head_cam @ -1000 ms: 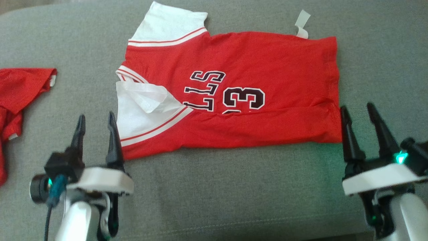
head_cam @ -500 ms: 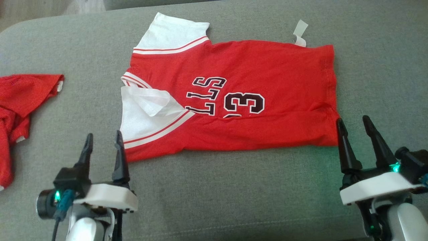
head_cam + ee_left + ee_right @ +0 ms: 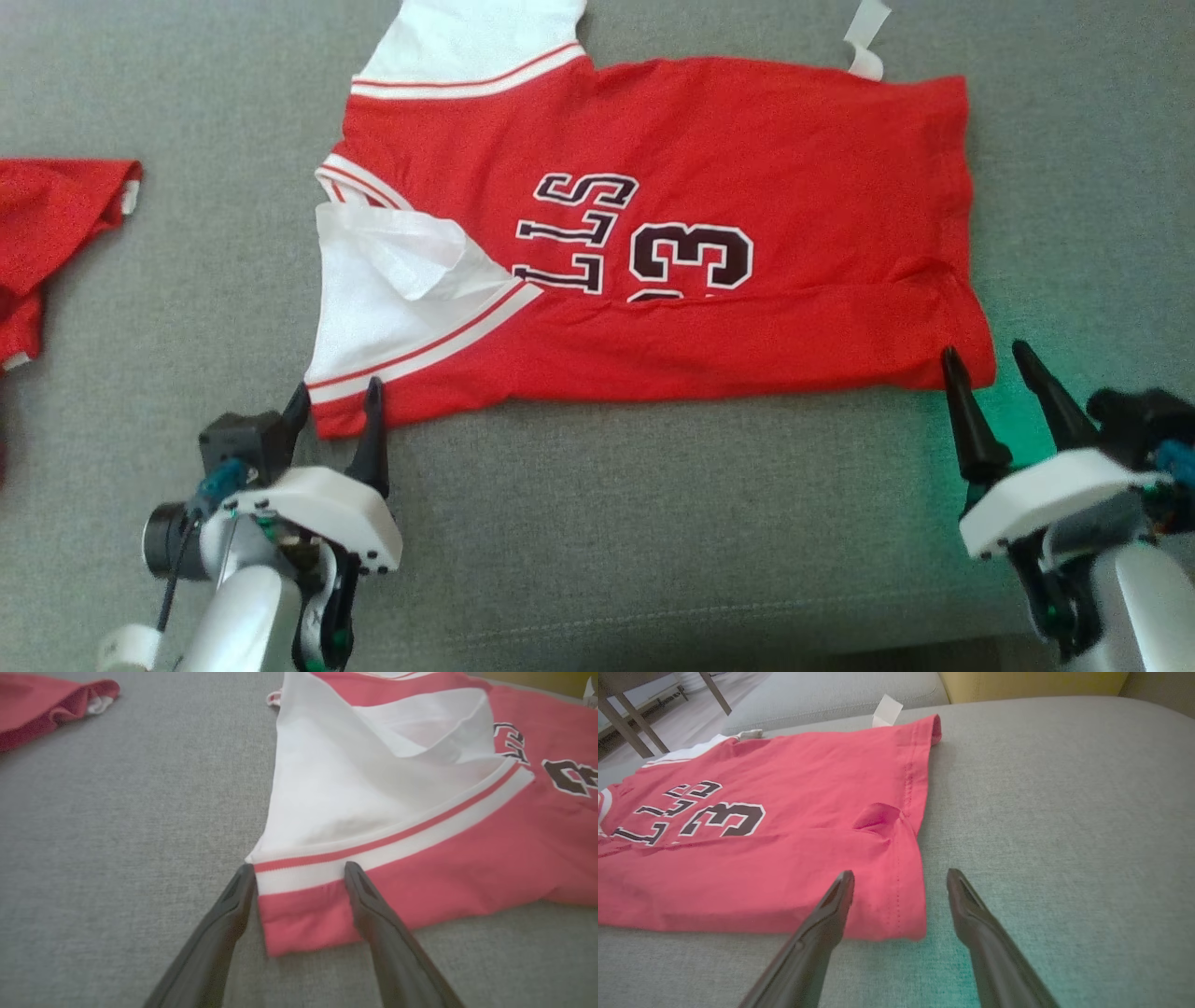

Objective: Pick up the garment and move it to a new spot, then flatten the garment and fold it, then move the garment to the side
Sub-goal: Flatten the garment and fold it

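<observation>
Grey cushion, viewed from the robot's side. The garment, a red jersey with white sleeves and dark numerals, lies spread across the middle, collar end toward 9 o'clock, hem toward 3. Its near long edge looks folded over once, since the fold line cuts off the bottoms of the numerals.

- Left gripper at 7 o'clock: fingers spread wide and holding nothing, straddling the near collar-end corner at the striped band.
- Right gripper at 4 o'clock: fingers likewise wide apart and empty, bracketing the near hem corner.
- A second red cloth sits at 9 o'clock, well apart.

Judgement: folding is in hand, at the corner-pinch stage. The next move calls for both pairs of fingers to close together on all layers, then lift evenly toward 12 o'clock. The small pucker near the hem may need smoothing.
</observation>
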Motion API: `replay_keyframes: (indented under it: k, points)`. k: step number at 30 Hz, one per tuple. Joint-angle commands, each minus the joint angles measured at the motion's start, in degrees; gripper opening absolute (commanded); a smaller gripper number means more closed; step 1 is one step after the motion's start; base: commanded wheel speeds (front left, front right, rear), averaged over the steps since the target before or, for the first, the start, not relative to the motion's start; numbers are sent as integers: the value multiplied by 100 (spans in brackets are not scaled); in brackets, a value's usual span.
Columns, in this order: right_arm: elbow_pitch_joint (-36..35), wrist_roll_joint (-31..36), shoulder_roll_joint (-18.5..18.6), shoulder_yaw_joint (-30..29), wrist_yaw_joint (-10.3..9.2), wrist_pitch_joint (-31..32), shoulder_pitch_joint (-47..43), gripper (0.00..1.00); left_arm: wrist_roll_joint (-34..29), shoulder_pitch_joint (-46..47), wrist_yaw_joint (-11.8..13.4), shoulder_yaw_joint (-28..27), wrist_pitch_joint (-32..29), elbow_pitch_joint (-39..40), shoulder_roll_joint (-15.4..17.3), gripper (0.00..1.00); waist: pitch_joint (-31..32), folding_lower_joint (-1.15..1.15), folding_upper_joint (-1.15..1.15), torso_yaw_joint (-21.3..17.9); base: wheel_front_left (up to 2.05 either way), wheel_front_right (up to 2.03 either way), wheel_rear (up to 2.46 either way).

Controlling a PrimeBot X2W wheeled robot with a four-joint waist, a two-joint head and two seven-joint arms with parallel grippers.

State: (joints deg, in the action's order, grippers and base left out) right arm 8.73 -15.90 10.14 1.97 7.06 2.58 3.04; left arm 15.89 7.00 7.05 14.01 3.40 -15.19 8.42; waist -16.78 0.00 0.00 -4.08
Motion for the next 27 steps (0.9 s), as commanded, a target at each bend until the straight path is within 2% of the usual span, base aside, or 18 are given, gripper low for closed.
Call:
replay_keyframes:
  k: [1,8,9,10,11,12,13,18,27]
  points:
    - [-98,-22,157,101,43,51,227,100,72,210,-23,-199,-38,74,36,100,-120,0,0,12,0,0,0]
    - [299,-273,221,200,43,623,552,100,329,420,-216,-174,-348,-222,9,100,-277,0,0,39,0,0,0]
    - [353,-332,226,218,43,728,587,100,373,427,-276,-140,-414,-228,-4,92,-281,0,0,43,0,0,0]
    - [400,-386,237,240,43,824,618,98,425,436,-343,-111,-474,-230,-16,19,-285,0,0,47,0,0,0]
    - [439,-476,236,255,43,898,645,70,428,450,-385,-78,-507,-230,-2,0,-280,0,0,49,0,0,0]
    - [473,-530,246,267,43,971,665,40,444,457,-427,-48,-535,-222,0,0,-273,0,0,50,0,0,0]
    - [490,-585,246,267,43,1015,679,0,475,458,-467,-30,-550,-207,-7,0,-262,0,0,51,0,0,0]
    - [475,-808,277,296,43,1117,677,0,485,449,-479,-33,-465,-74,45,0,-194,0,0,61,0,0,0]
    - [248,-1106,305,307,43,1210,341,0,573,96,-271,-278,-333,311,230,0,128,0,0,142,0,0,0]
